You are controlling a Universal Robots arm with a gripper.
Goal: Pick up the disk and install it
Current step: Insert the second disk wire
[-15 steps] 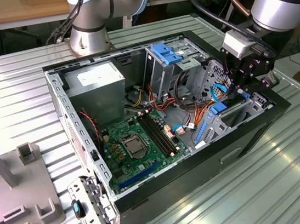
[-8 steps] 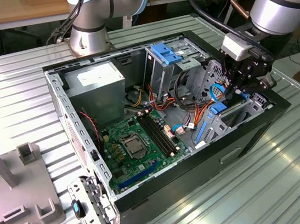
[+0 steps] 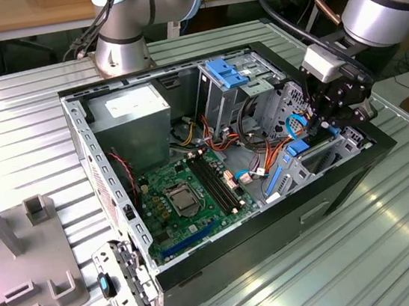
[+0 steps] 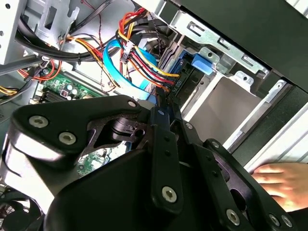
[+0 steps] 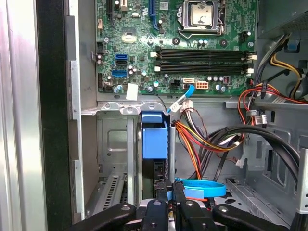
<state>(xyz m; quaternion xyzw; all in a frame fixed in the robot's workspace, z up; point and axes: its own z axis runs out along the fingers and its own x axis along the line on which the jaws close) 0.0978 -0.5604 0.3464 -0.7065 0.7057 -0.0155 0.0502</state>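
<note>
Open computer case [image 3: 344, 180] lying on its side on a ribbed metal table [image 3: 318, 274], photographed mid-job with the robot arm reaching in from 2 o'clock in the exterior view. Claw [image 3: 334, 122] lowered into the drive bay at 3 o'clock of the case, hard against the black outer wall. In the first wrist view, claw [image 5: 169, 190] clenched almost fully together, fingertips right at the near end of the disk [image 5: 155, 139]; not possible to tell whether any part of the disk is actually pinched between them. Disk itself standing on edge inside the metal bay, blue carrier bracket uppermost toward the green motherboard [image 5: 192, 48], dark drive body showing just beneath the bracket. Just beside it, a bundle of red, orange and yellow wires [image 5: 202, 144] and a looped flat blue cable [image 5: 202, 187]. In the second wrist view, the black linkage of the claw [image 4: 159, 103] closing to a point among the same cabling, with a person's hand [image 4: 274, 180] visible past the case wall. Elsewhere in the exterior view: grey power-supply box [image 3: 136, 120] at 11 o'clock of the case, light-blue latch plate [image 3: 225, 71] at 12 o'clock, and a grey fixture [image 3: 6, 247] on the table at 8 o'clock, well apart from the work.
</note>
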